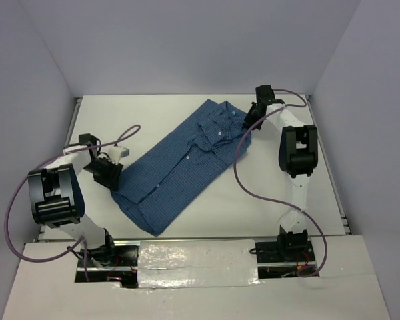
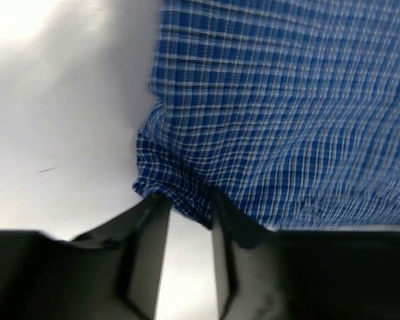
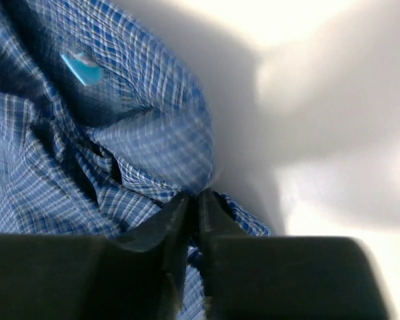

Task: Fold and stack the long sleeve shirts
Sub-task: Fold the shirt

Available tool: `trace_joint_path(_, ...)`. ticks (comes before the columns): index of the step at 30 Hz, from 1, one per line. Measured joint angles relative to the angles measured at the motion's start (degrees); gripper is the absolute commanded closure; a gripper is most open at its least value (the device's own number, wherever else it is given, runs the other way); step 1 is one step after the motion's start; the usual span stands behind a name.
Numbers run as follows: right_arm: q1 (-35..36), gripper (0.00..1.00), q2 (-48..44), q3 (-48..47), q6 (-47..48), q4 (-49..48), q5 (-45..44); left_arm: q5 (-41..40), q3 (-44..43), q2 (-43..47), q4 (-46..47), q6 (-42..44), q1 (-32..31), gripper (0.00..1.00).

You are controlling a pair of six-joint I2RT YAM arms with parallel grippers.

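The blue finely checked long sleeve shirt (image 1: 187,160) lies diagonally on the white table (image 1: 287,207), folded into a long strip with the collar at the far right. My left gripper (image 1: 111,175) is at the shirt's near left edge. In the left wrist view the left gripper (image 2: 187,200) has a puckered bunch of the shirt's hem (image 2: 180,180) between its fingertips, with a narrow gap behind. My right gripper (image 1: 251,120) is at the shirt's far right corner by the collar. In the right wrist view the right gripper (image 3: 195,197) is pinched tight on a fold of the shirt (image 3: 153,147).
Grey walls enclose the table on the left, back and right. A metal rail (image 1: 333,180) runs along the right edge. Purple cables (image 1: 243,180) loop from both arms over the table. A light blue label (image 3: 80,69) shows inside the collar.
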State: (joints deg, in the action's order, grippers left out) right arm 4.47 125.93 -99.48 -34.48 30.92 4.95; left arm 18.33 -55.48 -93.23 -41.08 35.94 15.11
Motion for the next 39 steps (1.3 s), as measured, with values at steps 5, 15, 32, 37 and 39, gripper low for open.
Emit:
trace_joint_path(5,0.0,0.42,16.5,-23.9,2.2,3.8,4.6,1.4,1.9,2.0,-5.3,5.3,-2.4,0.44)
trace_joint_path(15,-5.6,0.26,9.3,-19.9,1.5,3.0,4.4,5.7,-16.6,2.3,-19.5,10.9,0.8,0.31)
trace_joint_path(32,-0.6,0.61,1.1,4.1,-7.2,-5.0,11.9,4.3,-11.8,-10.1,-6.0,-0.1,-5.7,0.42)
trace_joint_path(37,-0.9,0.75,12.0,-12.1,-10.0,-1.3,13.6,3.1,-5.4,-6.8,-5.7,3.6,-9.6,0.48)
trace_joint_path(39,-1.0,0.74,16.6,-19.0,-11.5,-1.6,14.8,3.4,-3.1,-5.4,-6.9,5.0,-14.6,0.47)
